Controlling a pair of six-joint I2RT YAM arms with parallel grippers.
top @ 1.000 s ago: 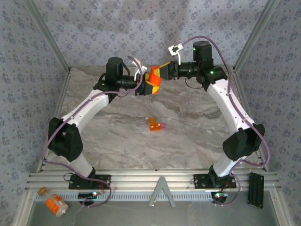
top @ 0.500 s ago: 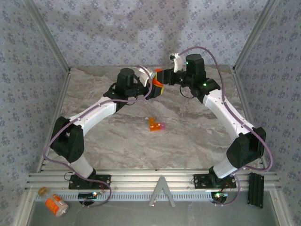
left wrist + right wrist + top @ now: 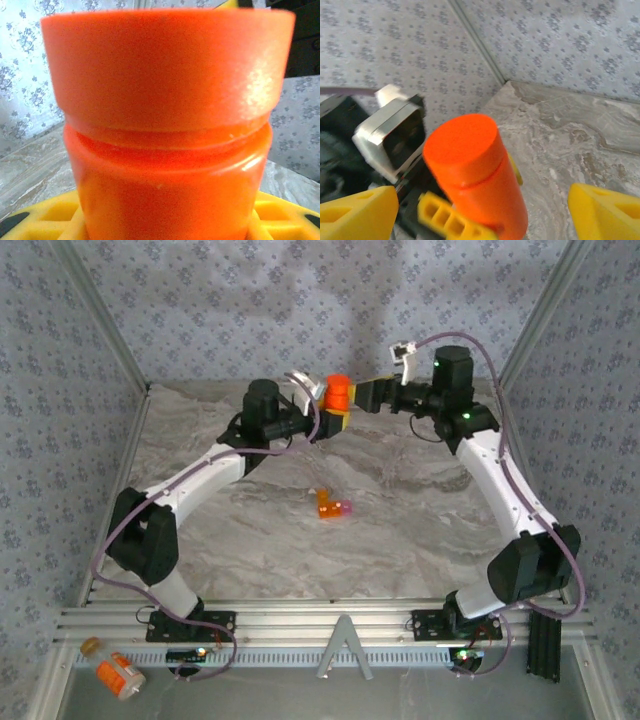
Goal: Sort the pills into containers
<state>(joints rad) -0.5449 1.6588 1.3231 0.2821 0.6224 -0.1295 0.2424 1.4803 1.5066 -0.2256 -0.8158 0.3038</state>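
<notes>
Orange plastic catches the eye first. The small translucent pill bottle (image 3: pixel 338 392) stands upright at twelve o'clock over the table, lifted off the surface. The left gripper (image 3: pixel 335 415) clamps it low on its body. In the left wrist view its smooth cap (image 3: pixel 165 65) is a wide, slightly flared cylinder, glossy with a soft highlight. Below it come a rounded shoulder and a waxy, see-through body. Ribbed yellow pads (image 3: pixel 45 220) press in at either side of the base. I cannot tell whether anything is inside.

The right gripper (image 3: pixel 368 393) sits just beside the bottle on its three o'clock side, level with the cap, jaws spread wide. In the right wrist view its blunt yellow fingers (image 3: pixel 357 212) stand well apart, with the bottle between them and neither one touching it.

The tiny orange box (image 3: pixel 331 506), pink at one end, lies flat near the centre of the grey-veined, marble-look table (image 3: pixel 420 530). It is at six o'clock from the held bottle and well apart from it.

Down at seven o'clock, past the ridged aluminium rail (image 3: pixel 300 625), a labelled bottle (image 3: pixel 118 672), clear with an orange label, lies on its side on bare metal. Pale walls (image 3: pixel 250 300) printed with small flowers close in the table on three sides.
</notes>
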